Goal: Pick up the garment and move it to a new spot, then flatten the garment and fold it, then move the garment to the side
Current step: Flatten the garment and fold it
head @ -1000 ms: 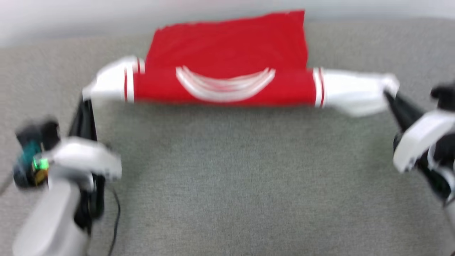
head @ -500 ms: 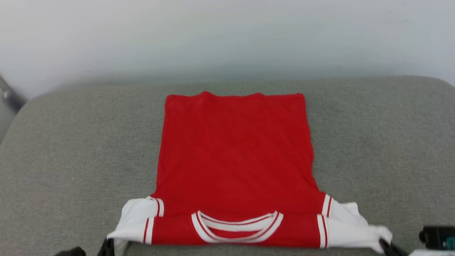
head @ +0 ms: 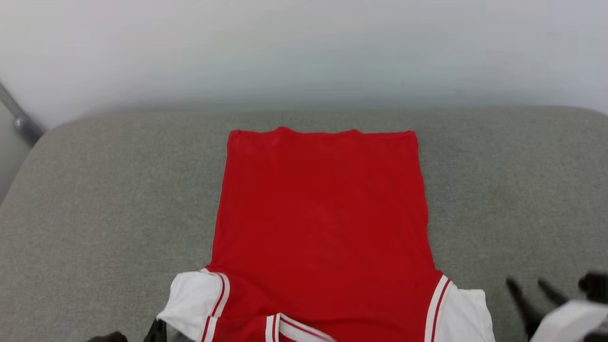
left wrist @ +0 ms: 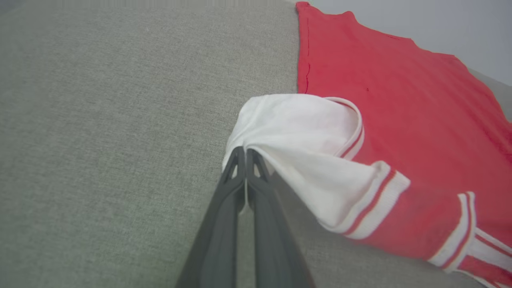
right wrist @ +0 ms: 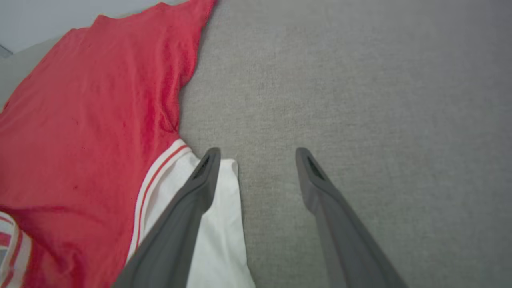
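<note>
Showing a shirt [head: 323,213] in soft, matt red knit cloth, creasing only faintly, with a sleeve [left wrist: 296,132] in matt white cloth and red-and-white trim in the same dull finish. Setting it against a cushion [head: 95,213] of coarse grey woven fabric, looking rough and unshiny. Showing the left gripper [left wrist: 245,154] and right gripper [right wrist: 258,154] in smooth dark plastic, catching a slight sheen. Backing everything with a wall [head: 304,47] looking smooth, pale and matt.

The right gripper [right wrist: 258,160] gapes empty over grey upholstery [right wrist: 360,80] beside the garment [right wrist: 92,120] (red, white-sleeved).
</note>
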You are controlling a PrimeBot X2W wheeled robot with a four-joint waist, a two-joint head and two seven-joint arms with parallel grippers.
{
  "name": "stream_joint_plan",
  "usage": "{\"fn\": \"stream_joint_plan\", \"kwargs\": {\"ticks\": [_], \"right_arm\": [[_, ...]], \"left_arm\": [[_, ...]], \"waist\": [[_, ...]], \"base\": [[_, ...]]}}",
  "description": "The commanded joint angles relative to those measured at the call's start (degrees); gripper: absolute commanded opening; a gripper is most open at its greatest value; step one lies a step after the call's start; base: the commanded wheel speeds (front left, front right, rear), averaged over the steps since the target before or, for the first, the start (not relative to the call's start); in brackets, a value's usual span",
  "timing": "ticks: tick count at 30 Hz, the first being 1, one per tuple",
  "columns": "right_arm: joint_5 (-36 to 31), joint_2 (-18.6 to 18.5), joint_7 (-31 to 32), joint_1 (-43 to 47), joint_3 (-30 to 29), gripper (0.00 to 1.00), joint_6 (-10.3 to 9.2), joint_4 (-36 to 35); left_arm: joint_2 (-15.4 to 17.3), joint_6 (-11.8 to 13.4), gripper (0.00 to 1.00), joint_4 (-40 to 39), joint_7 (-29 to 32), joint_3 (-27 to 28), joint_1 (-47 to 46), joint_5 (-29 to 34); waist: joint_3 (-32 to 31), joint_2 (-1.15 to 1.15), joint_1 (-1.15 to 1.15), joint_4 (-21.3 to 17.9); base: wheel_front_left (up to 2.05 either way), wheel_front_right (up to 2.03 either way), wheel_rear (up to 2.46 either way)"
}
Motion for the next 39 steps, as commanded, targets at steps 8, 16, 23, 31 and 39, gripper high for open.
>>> {"fn": "stream_joint_plan", "kwargs": {"ticks": [8, 16, 23, 31, 39], "right_arm": [[3.1, -3.5, 4.2, -25.9, -0.9, 1.0, -0.03, 10.7], [6.8, -8.3, 17.7, -49.2, 2.1, 1.0, -0.02, 23.3], [6.6, -10.4, 26.2, -62.5, 4.5, 1.0, -0.02, 29.5], [5.5, -10.3, 31.1, -67.4, 5.6, 1.0, -0.03, 34.9], [5.9, -9.7, 36.2, -65.1, 6.8, 0.0, -0.03, 38.6]], "left_arm": [[-0.8, 0.5, 0.0, -6.2, -1.0, -1.3, -8.1, 4.0], [-2.9, -0.6, 0.0, -11.0, -0.9, -3.7, -15.5, 7.1], [-4.4, -0.5, 0.0, -13.0, -1.2, -5.5, -19.4, 9.5], [-5.6, -0.8, 0.0, -13.1, -1.7, -6.5, -21.2, 10.5], [-6.2, -1.7, 0.0, -10.9, -2.3, -6.4, -21.2, 9.8]], "waist": [[11.4, 0.0, 0.01, 3.6], [20.8, 0.0, 0.01, 9.2], [26.8, 0.0, 0.01, 12.7], [30.2, 0.0, 0.01, 14.6], [28.7, 0.0, 0.01, 14.6]], "base": [[0.0, 0.0, 0.0], [0.0, 0.0, 0.0], [0.0, 0.0, 0.0], [0.0, 0.0, 0.0], [0.0, 0.0, 0.0]]}}
